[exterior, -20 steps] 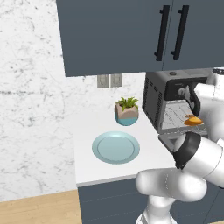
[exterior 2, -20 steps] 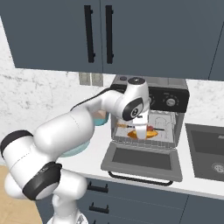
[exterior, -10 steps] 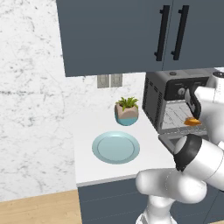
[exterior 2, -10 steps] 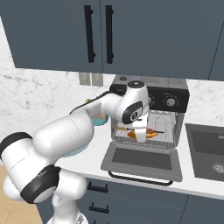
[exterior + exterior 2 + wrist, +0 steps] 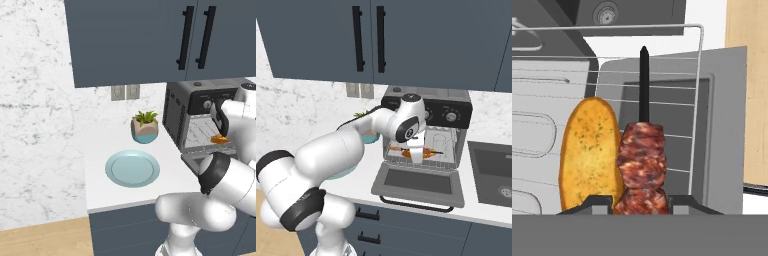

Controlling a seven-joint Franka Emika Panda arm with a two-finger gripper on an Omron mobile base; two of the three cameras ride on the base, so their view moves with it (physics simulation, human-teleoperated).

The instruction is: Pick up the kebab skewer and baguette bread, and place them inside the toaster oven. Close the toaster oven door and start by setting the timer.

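The toaster oven [image 5: 428,107] stands on the counter with its door [image 5: 418,182] folded down flat. My gripper [image 5: 641,204] reaches into the oven mouth. It is shut on the kebab skewer [image 5: 643,165], with the meat chunks between the two fingertips and the dark stick pointing away over the wire rack [image 5: 697,75]. The golden baguette bread [image 5: 589,150] lies on the rack right beside the skewer, touching or nearly touching it. From the right base view, the baguette bread [image 5: 406,153] and the skewer's stick [image 5: 435,151] show under my hand. The baguette bread [image 5: 218,139] also peeks out past my arm.
A light blue plate [image 5: 132,168] and a small potted plant [image 5: 145,126] sit on the counter left of the oven. A sink [image 5: 493,172] lies to the oven's right. Dark wall cabinets [image 5: 371,40] hang above. The oven's knobs [image 5: 450,117] are on its top front panel.
My hand has edged slightly further across the oven mouth with the skewer. The baguette has stayed on the rack.
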